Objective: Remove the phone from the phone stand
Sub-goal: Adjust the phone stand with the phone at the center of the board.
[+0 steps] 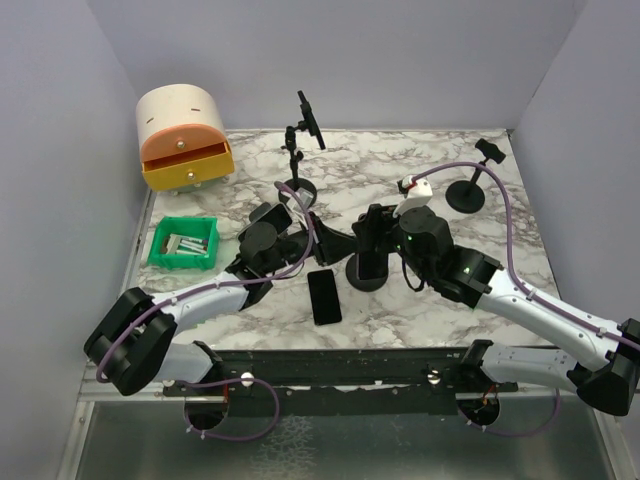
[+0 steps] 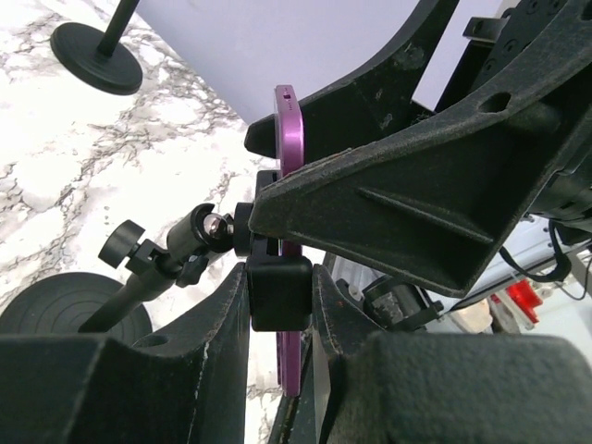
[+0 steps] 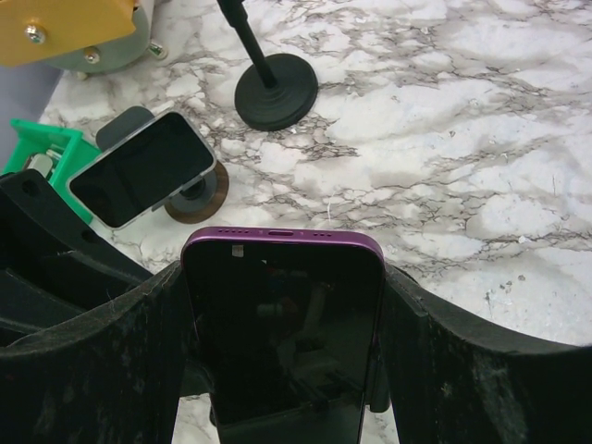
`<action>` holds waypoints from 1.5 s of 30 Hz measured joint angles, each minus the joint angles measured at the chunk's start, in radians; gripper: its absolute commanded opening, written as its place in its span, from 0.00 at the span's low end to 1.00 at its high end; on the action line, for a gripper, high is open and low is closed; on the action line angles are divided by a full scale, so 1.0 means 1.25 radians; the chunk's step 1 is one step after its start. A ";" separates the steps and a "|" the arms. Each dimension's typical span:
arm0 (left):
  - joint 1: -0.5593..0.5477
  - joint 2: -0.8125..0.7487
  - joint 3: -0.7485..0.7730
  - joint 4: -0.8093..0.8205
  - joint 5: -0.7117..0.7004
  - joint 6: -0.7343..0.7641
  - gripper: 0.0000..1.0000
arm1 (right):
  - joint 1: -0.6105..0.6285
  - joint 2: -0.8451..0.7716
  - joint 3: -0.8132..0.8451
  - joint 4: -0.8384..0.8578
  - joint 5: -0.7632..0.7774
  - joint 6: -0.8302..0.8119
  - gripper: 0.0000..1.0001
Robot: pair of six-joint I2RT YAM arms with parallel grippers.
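The purple phone (image 3: 282, 342) stands upright in the clamp of the phone stand (image 2: 277, 291). My right gripper (image 3: 285, 277) is shut on the phone, one finger against each long edge. Seen from the left wrist, the phone (image 2: 291, 139) is edge-on. My left gripper (image 2: 277, 294) is shut on the stand's black clamp block, partway along the phone's length. The stand's arm and ball joint (image 2: 208, 231) slope down to its round base (image 2: 55, 319). From above, both grippers meet mid-table over that base (image 1: 367, 272), the right gripper (image 1: 378, 232) above it.
A black phone (image 1: 323, 296) lies flat in front of the stand. Another phone sits on a low stand (image 3: 143, 166) to the left. Taller stands rise at the back (image 1: 300, 190) and right (image 1: 465, 195). A green bin (image 1: 183, 243) and a yellow drawer unit (image 1: 185, 135) sit at the left.
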State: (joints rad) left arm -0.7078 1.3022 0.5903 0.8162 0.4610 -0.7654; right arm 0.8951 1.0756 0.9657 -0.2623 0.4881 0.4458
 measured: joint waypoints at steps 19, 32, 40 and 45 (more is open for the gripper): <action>0.032 0.064 -0.069 0.243 0.035 -0.159 0.00 | 0.005 -0.003 -0.006 0.008 0.002 0.035 0.00; 0.032 0.016 -0.066 0.163 0.035 -0.121 0.00 | 0.013 -0.010 -0.014 0.014 0.002 0.050 0.00; 0.032 0.017 -0.065 0.173 0.050 -0.131 0.00 | 0.012 -0.056 -0.055 0.042 -0.013 0.068 0.00; 0.032 0.028 -0.064 0.194 0.068 -0.142 0.00 | 0.010 -0.089 -0.079 0.048 -0.031 0.078 0.00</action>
State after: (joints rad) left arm -0.6678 1.3376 0.5106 1.0584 0.5465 -0.9432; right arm 0.9073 0.9642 0.8669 -0.2020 0.4496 0.5426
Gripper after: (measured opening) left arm 0.264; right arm 0.750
